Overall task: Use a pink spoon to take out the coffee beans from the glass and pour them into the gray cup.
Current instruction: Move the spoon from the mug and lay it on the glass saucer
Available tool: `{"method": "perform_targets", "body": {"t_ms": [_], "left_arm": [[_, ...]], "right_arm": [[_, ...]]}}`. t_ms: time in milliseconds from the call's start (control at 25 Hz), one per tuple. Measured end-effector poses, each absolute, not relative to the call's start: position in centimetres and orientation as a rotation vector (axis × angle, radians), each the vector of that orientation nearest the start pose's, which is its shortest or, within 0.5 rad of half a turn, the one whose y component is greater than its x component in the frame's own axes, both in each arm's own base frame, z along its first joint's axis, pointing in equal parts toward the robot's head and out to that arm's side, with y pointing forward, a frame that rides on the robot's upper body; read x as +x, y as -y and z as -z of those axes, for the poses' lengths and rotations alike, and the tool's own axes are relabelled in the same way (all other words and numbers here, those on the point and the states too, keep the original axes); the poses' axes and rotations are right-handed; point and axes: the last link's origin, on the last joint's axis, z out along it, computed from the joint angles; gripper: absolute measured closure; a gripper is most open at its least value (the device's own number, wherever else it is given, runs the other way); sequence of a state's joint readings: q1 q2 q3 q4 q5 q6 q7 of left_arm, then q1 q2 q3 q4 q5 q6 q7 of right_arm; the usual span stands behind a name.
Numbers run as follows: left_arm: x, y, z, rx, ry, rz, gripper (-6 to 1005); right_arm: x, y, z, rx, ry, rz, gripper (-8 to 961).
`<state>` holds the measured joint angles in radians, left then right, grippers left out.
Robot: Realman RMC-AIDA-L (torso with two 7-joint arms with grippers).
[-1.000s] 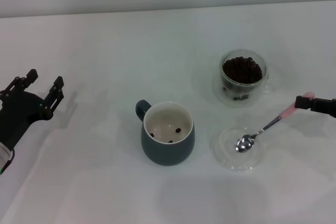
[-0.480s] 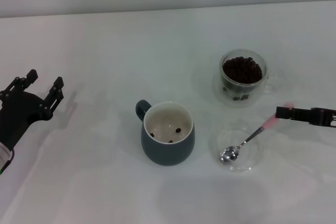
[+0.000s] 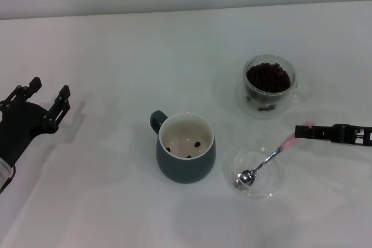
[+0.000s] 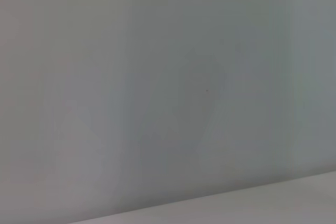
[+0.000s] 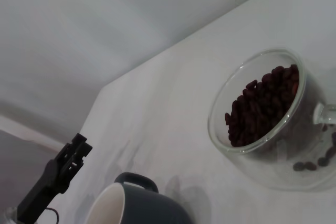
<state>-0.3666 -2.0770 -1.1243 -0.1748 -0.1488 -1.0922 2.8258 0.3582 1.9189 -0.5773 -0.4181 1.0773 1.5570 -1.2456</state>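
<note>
The pink spoon (image 3: 265, 160) has a shiny metal bowl and a thin metal neck, and its handle is pale pink and looks matte. It lies slanted: the bowl is low, over the flat round clear glass dish (image 3: 273, 187), and the handle rises to the robot's right. There the right gripper (image 3: 303, 131) reaches in from the right edge of the head view, and its dark, thin fingers are closed on the end of the pink handle. If the bowl touches the dish or only hangs just above it, I cannot tell.

The glass (image 3: 268, 86) stands behind the dish. It is clear and double-walled, with a small clear handle on its right side, and it is filled with coffee beans (image 3: 267, 77), small, dark brown and oval. Some beans also show low between its walls. In the right wrist view the glass (image 5: 247, 145) and its beans (image 5: 262, 103) show near.

The gray cup (image 3: 185, 148) is squat and rounded, dark blue-gray outside and smooth cream-white inside, with a loop handle at the rear left. A few beans lie on its bottom. It stands left of the dish, near it but apart.

The left gripper (image 3: 43, 100) is far to the left over the white table (image 3: 116, 45), with its black fingers spread apart and nothing between them.
</note>
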Motion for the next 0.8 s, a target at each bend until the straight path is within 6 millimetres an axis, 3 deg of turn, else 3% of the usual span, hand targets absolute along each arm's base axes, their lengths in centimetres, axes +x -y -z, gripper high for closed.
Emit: {"method": "perform_targets", "body": {"t_ms": [800], "left_arm": [[-33.12, -30.10, 5.58, -1.967, 0.556, 0.628, 389]], "right_arm": [[36.19, -27.25, -3.37, -2.244, -1.736, -0.722, 746]]}}
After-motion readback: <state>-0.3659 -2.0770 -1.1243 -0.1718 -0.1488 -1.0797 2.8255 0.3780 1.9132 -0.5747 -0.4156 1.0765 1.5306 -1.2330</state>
